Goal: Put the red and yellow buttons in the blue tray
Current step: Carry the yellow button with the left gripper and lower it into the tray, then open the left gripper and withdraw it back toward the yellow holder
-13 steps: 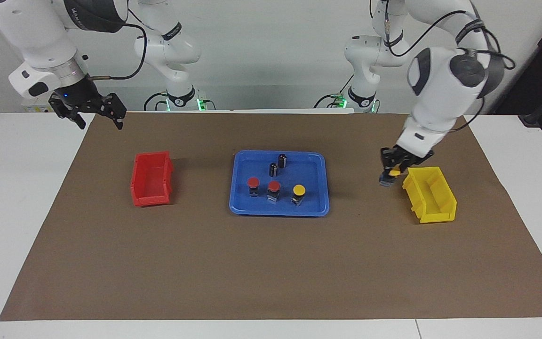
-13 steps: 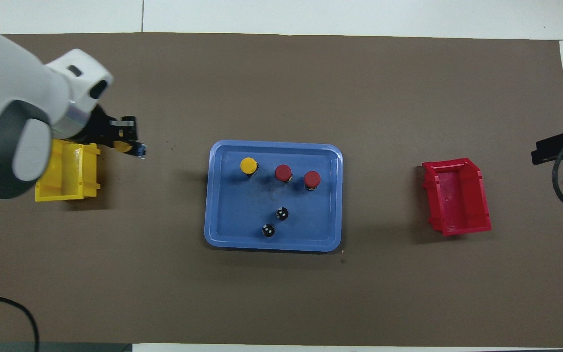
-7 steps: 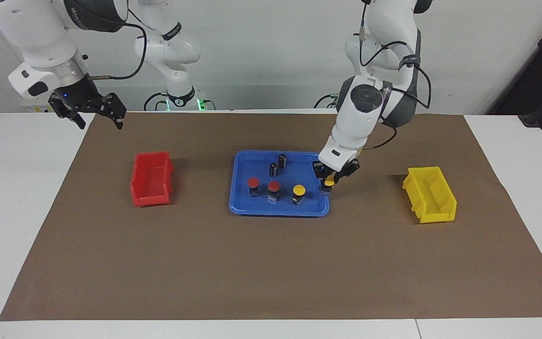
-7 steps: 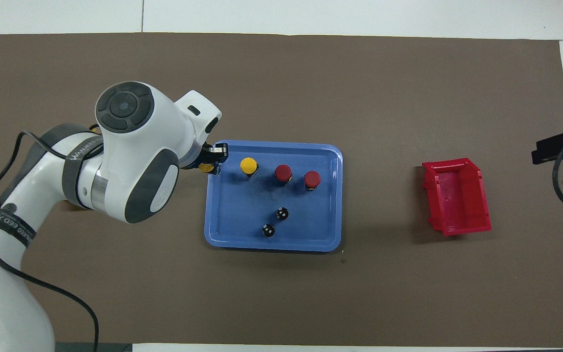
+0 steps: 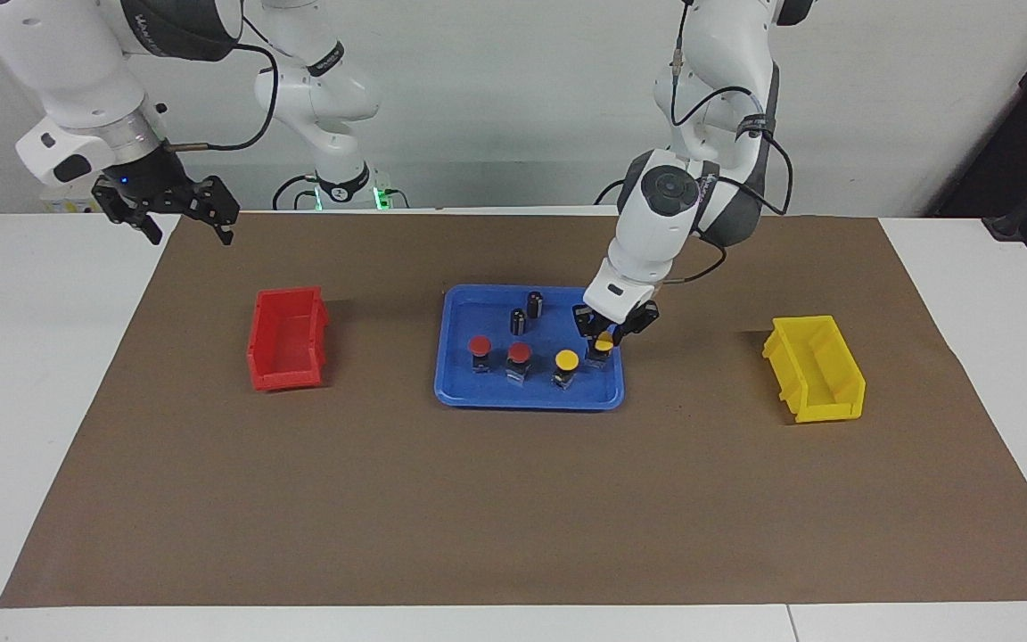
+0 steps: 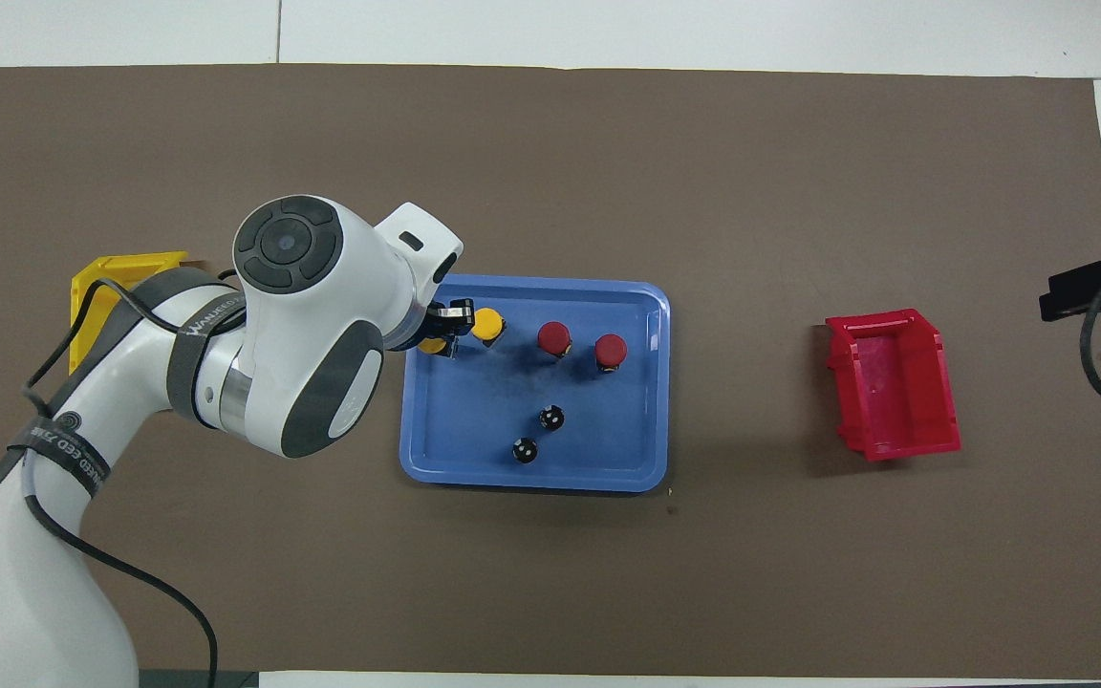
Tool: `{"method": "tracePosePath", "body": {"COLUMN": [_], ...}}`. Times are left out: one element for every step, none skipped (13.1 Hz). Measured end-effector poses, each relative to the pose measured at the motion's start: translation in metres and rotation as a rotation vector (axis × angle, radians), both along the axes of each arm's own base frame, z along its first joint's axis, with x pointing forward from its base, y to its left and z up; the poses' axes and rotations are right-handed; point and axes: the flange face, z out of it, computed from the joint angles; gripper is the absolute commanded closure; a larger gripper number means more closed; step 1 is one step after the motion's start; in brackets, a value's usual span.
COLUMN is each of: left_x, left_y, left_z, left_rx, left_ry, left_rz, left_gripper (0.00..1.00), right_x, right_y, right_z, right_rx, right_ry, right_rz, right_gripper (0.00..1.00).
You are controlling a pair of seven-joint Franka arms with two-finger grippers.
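Note:
The blue tray [image 5: 527, 403] lies mid-table and also shows in the overhead view [image 6: 531, 483]. In it stand two red buttons [image 5: 479, 346] [image 5: 520, 353] and one yellow button [image 5: 566, 360] in a row. My left gripper [image 5: 603, 342] is shut on the second yellow button [image 5: 603, 340], low over the tray's end toward the left arm, beside the standing yellow button [image 6: 485, 324]. I cannot tell whether the held button [image 6: 430, 346] touches the tray floor. My right gripper [image 5: 184, 214] waits open and empty, raised over the table's right-arm end.
Two dark capless cylinders [image 5: 535, 303] [image 5: 518, 319] stand in the tray, nearer to the robots than the buttons. A red bin [image 5: 286, 339] sits toward the right arm's end. A yellow bin [image 5: 815, 367] sits toward the left arm's end, partly covered by the left arm in the overhead view.
My left gripper carried the yellow button from beside the yellow bin to over the blue tray's end, then lowered it further inside. The right arm has not moved.

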Motion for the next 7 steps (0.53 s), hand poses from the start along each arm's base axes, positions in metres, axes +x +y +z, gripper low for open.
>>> {"method": "tracePosePath", "body": {"left_x": [-0.0012, -0.0017, -0.0014, -0.0007, -0.0002, 0.0000, 0.0003], "left_y": [0.0018, 0.0031, 0.0039, 0.0046, 0.0049, 0.0051, 0.0052], "left_z": [-0.0050, -0.0077, -0.0083, -0.0079, -0.0077, -0.0073, -0.0061], "left_rx": [0.001, 0.002, 0.002, 0.001, 0.000, 0.000, -0.001], "left_ry": [0.000, 0.001, 0.000, -0.002, -0.004, -0.005, -0.007], "left_rz": [0.002, 0.004, 0.006, 0.007, 0.009, 0.009, 0.010], "left_gripper": [0.82, 0.69, 0.44, 0.28, 0.22, 0.13, 0.06], "right_x": [0.0000, 0.0000, 0.0000, 0.0000, 0.0000, 0.0000, 0.0000], "right_y": [0.0000, 0.0000, 0.0002, 0.0004, 0.0005, 0.0005, 0.0005], "right_z": [0.0000, 0.0000, 0.0000, 0.0000, 0.0000, 0.0000, 0.0000], "right_rx": [0.000, 0.000, 0.000, 0.000, 0.000, 0.000, 0.000], "right_ry": [0.000, 0.000, 0.000, 0.000, 0.000, 0.000, 0.000], "right_rz": [0.000, 0.000, 0.000, 0.001, 0.001, 0.001, 0.001], "right_gripper": [0.00, 0.00, 0.00, 0.00, 0.00, 0.00, 0.00]}}
